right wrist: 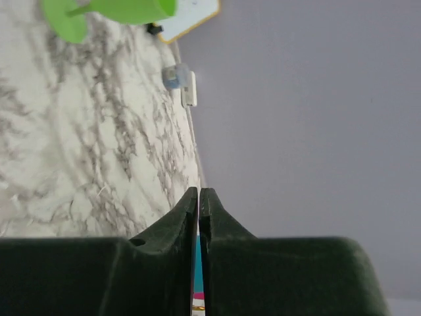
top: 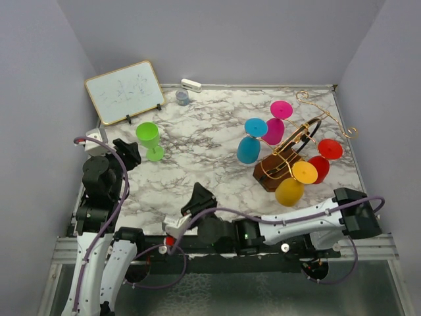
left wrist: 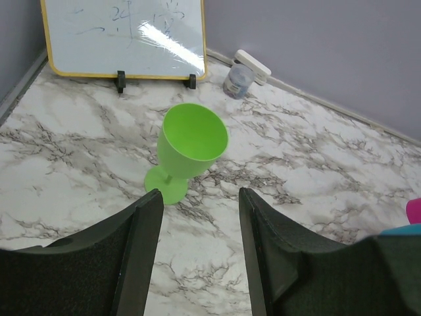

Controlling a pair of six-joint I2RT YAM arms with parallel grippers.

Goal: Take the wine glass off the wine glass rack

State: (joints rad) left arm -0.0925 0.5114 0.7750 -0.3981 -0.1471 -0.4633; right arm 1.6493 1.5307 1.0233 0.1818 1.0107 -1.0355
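Though pinched shut, the right gripper (right wrist: pixel 198 193) lies nearer, left of the wine glass rack (top: pixel 276 175).
Left gripper (left wrist: pixel 199 195): wide, empty, farther left.

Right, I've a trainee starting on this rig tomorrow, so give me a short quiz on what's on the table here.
1. True or false: the green wine glass hangs on the wine glass rack.
2. How many glasses hang on the rack? A two, B four, C six.
3. Fill in: the ___ gripper stands open, facing the green wine glass.

Key: 1 false, it stands upright on the table; 2 B; 3 the left gripper.
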